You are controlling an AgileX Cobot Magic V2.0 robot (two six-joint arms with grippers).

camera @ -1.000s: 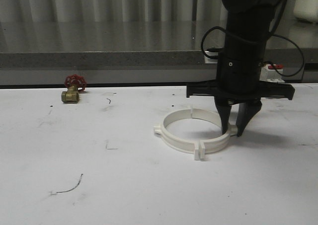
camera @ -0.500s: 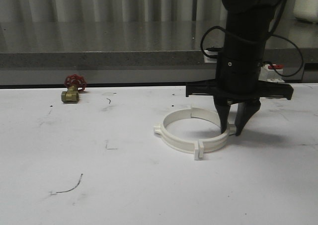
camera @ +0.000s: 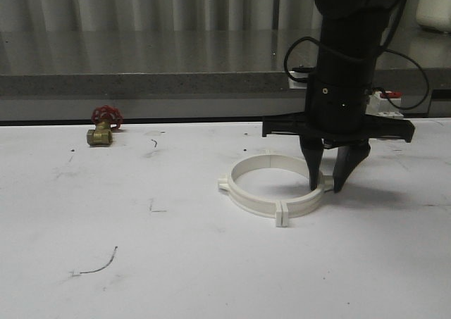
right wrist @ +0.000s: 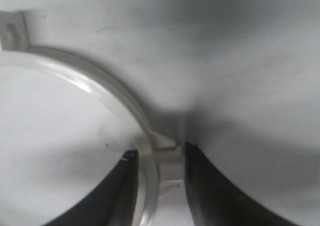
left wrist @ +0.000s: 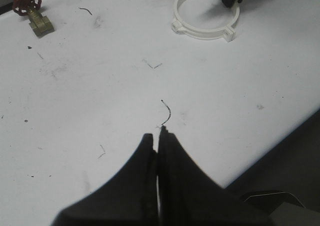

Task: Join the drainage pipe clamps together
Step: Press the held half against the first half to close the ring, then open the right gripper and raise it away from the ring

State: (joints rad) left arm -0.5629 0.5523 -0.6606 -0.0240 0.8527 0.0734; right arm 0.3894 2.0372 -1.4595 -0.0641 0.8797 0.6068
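Joining step under way: right gripper (camera: 326, 186) straddles the clamps' (camera: 275, 192) right joint tabs, fingers apart, not clenched; left gripper (left wrist: 158, 151) closed, empty; next, squeeze tabs together

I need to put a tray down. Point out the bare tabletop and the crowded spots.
Free: the wide stretch of table between the brass valve and the white ring, and the near edge ahead of the shut left gripper. Crowded: the ring's right side, where the right gripper straddles its band.
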